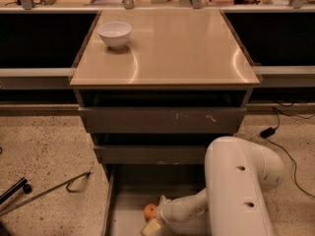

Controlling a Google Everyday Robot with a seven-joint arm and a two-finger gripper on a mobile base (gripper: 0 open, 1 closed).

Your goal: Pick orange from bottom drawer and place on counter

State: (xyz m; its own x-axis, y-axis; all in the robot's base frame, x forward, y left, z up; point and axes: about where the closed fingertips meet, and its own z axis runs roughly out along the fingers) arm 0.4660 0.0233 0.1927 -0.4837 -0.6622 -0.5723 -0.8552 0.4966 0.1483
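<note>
On my feed the bottom drawer [122,221] is pulled out toward me at the near edge of view. The orange [149,212] sits on the drawer floor, about mid-width, not lifted. The gripper [156,220] is down inside that drawer, right up against the orange on its right/near side. It's spread, not closed on the fruit, though the wrist and orange overlap from here.

The white arm [241,191] fills the near-right corner and hides the drawer's right half. The two upper drawers look shut, the top one [162,119] w/ scuffs on its front and the middle one [147,154] just below it.

The counter [182,48] carries a white bowl [114,34] at its far-left corner, well apart from the orange. On the floor there's a thin metal rod [49,191] to the left and a black cable [291,154] to the right.
</note>
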